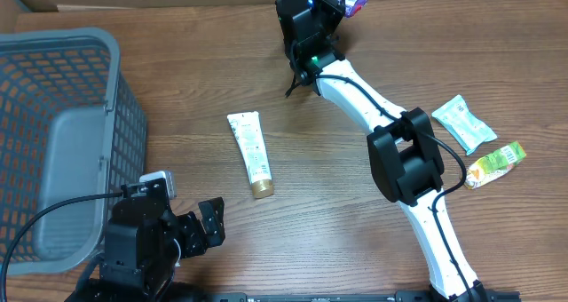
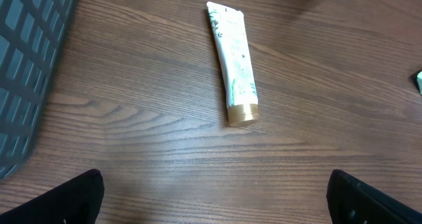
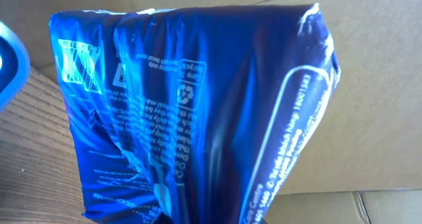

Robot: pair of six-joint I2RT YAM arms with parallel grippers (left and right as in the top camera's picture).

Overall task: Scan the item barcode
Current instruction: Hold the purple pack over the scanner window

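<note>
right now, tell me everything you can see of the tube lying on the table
The tube looks like cream plastic printed with green leafy marks, with a flat crimped end and a gold cap. It lies flat and slightly slanted on the wooden table, cap toward the robot, crimped end away. Only the table touches it.

A crinkled blue packet (image 3: 198,105) is filling most of the view, standing upright and catching the light. A white striped patch (image 3: 80,64) is showing near its top left corner. Cardboard (image 3: 376,85) is rising behind it, and the wooden table (image 3: 33,151) is showing at lower left.
</note>
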